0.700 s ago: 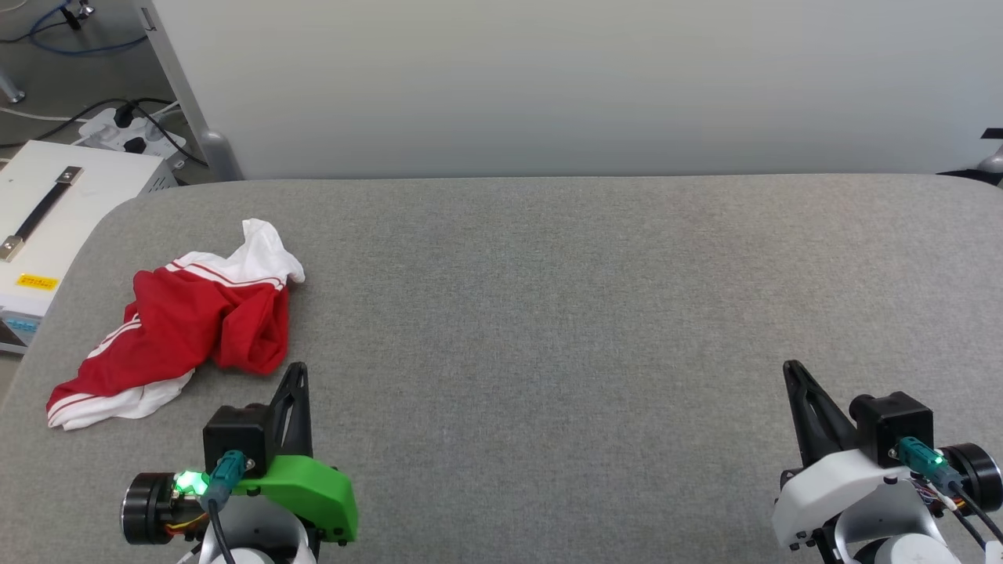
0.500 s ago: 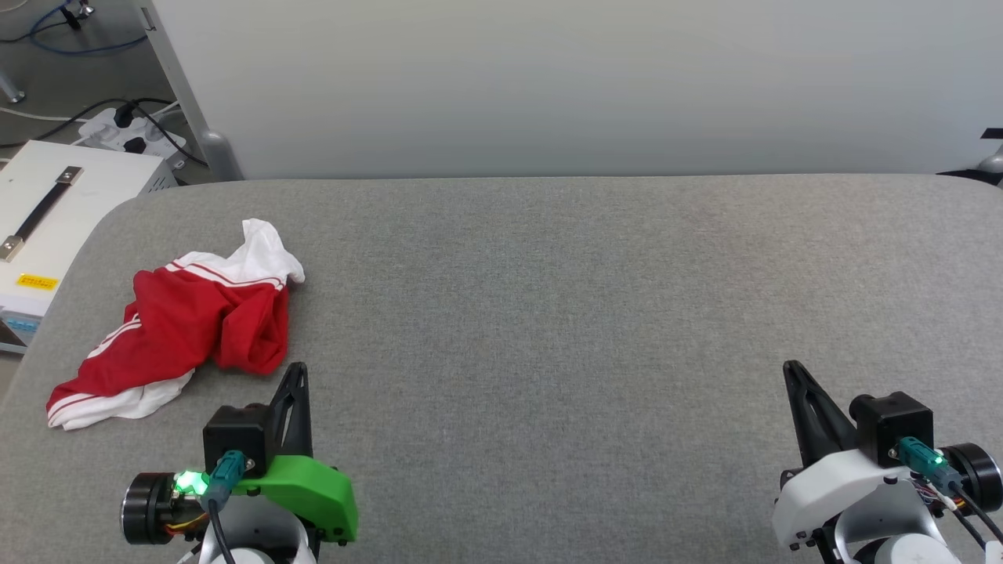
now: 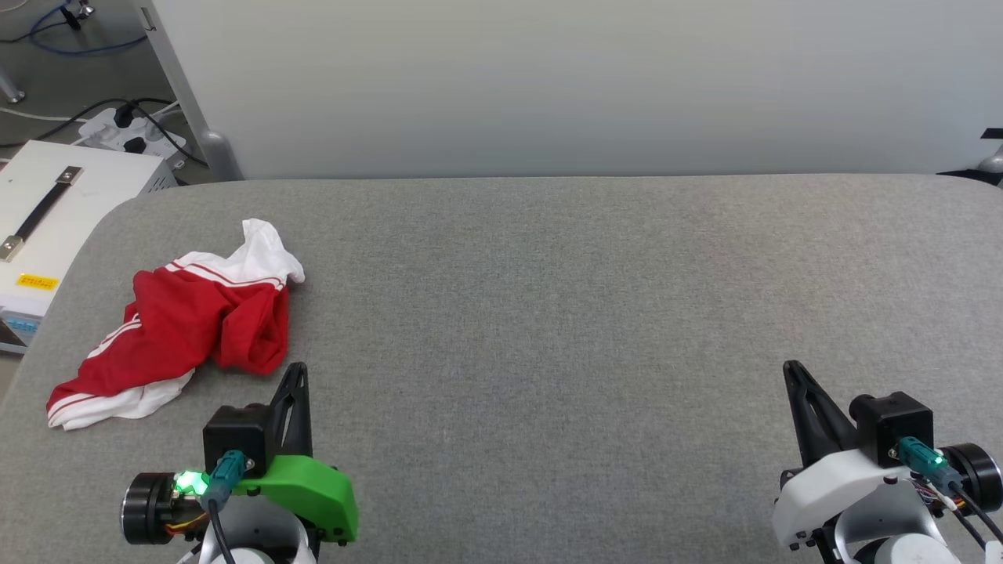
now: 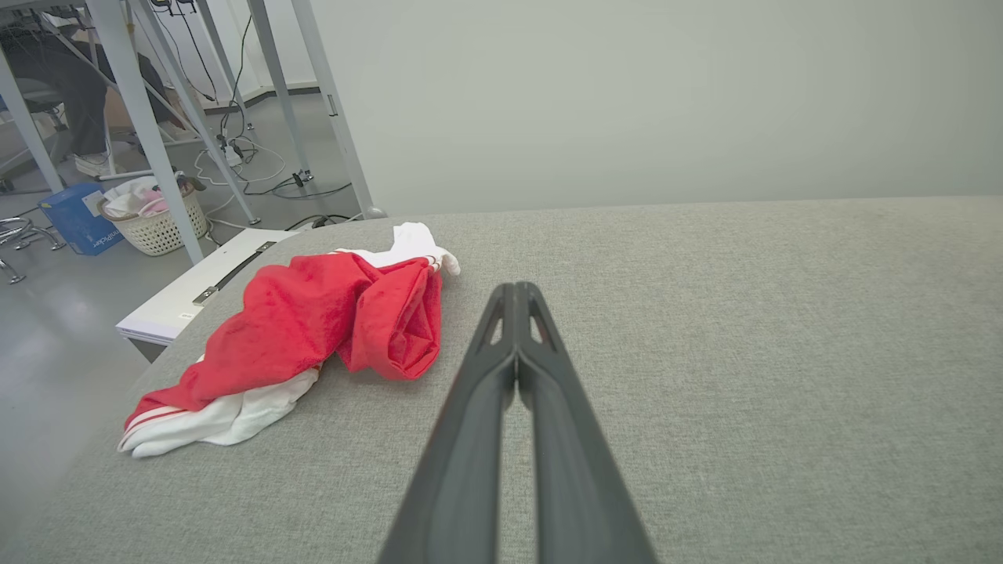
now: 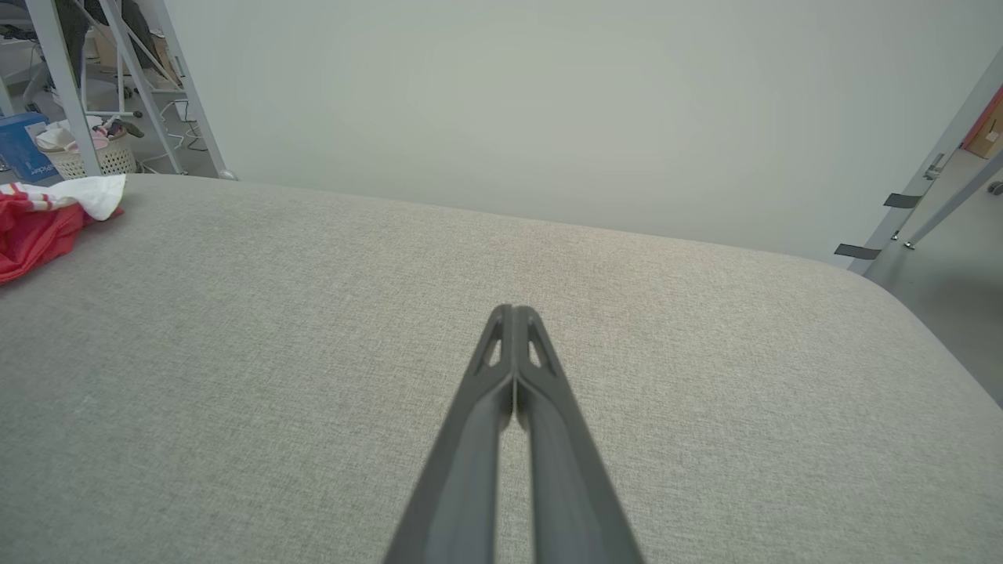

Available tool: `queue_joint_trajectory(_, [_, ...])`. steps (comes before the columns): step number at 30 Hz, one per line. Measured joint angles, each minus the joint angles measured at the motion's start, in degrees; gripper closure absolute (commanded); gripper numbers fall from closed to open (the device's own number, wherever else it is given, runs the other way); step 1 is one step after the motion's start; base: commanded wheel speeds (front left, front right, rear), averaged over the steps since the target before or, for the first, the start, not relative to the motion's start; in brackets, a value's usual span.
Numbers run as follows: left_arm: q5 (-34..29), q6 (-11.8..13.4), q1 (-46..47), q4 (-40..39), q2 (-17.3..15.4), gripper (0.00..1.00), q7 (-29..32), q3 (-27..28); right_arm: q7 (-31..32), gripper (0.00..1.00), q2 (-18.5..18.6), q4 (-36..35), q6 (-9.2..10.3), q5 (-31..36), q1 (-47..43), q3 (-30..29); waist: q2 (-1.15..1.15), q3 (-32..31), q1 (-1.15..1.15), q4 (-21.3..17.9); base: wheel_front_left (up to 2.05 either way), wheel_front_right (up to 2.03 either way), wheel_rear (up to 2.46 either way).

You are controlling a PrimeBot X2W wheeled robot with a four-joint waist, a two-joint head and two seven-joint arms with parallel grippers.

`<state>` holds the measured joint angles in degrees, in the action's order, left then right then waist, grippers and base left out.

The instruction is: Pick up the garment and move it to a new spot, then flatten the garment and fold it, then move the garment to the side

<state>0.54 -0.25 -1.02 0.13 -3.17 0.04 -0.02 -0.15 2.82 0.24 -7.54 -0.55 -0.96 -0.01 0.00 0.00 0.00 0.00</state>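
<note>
left claw [image 3: 297, 368] pressed together, empty | right claw [image 3: 790, 368] pressed together, empty | crumpled red jersey t-shirt with white sleeves [image 3: 184, 329] lies just ahead-left of left claw, near grey fabric counter [image 3: 548, 313] edge | risk: pinching one loose layer could drag shirt off that edge
</note>
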Motion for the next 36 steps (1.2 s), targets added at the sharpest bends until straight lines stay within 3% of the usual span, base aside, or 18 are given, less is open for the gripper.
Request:
queue_joint_trajectory(28, [0.0, 0.0, 0.0, 0.0, 0.0, 1.0, 0.0, 0.0, 0.0, 1.0, 0.0, 0.0, 0.0, 0.0, 0.0, 0.01, 0.0, 0.0, 0.0, 0.0, 0.0, 0.0, 0.0])
queue_joint_trajectory(29, [0.0, 0.0, 0.0, 0.0, 0.0, 0.0, 0.0, 0.0, 0.0, 0.0, 0.0, 0.0, 0.0, 0.0, 0.0, 0.0, 0.0, 0.0, 0.0, 0.0, 0.0, 0.0, 0.0])
queue_joint_trajectory(36, [0.03, 0.0, -0.07, 0.02, -0.01, 0.0, -0.01, 0.0, -0.03, 0.0, -0.03, 0.02, 0.0, -0.12, -0.03, -0.05, 0.0, 0.03, 0.0, -0.01, 0.0, 0.0, 0.0])
